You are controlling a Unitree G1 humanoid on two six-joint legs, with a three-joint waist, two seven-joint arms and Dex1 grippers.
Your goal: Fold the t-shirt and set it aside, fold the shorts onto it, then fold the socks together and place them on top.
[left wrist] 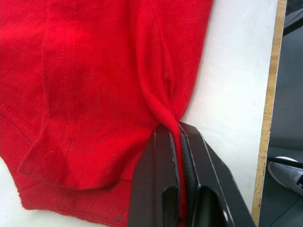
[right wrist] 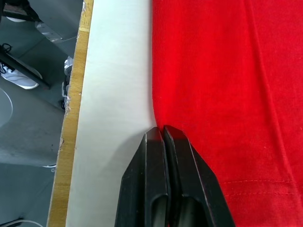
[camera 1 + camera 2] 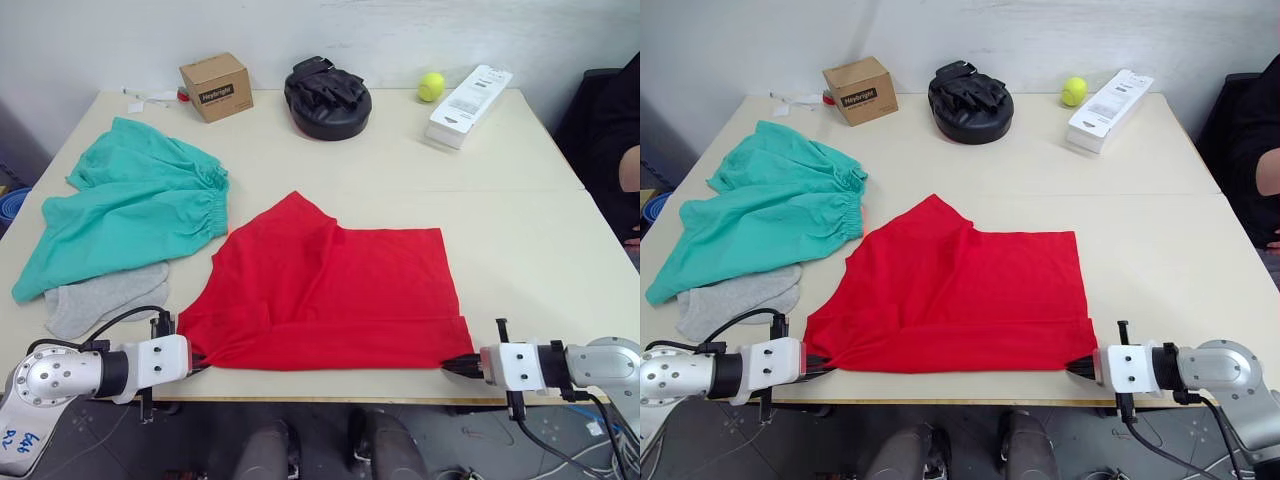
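Cream table [image 3: 520, 250] against white wall. Head view: t-shirt [image 3: 330, 285] flat at near edge, centre. Left gripper [image 3: 197, 362] at its near-left corner, right gripper [image 3: 462, 366] at near-right corner. Shorts [image 3: 130, 210] by left edge, socks [image 3: 105, 297] just near of them, partly under. Cardboard box [image 3: 215, 86], black pad [image 3: 327, 97], tennis ball [image 3: 431, 86], white box [image 3: 468, 104] along far edge.
Left wrist view: fingers [image 1: 156, 189] pinched narrow on bunched red fold.
Right wrist view: fingers [image 2: 154, 189] pressed together at shirt edge; cloth between them, can't tell.
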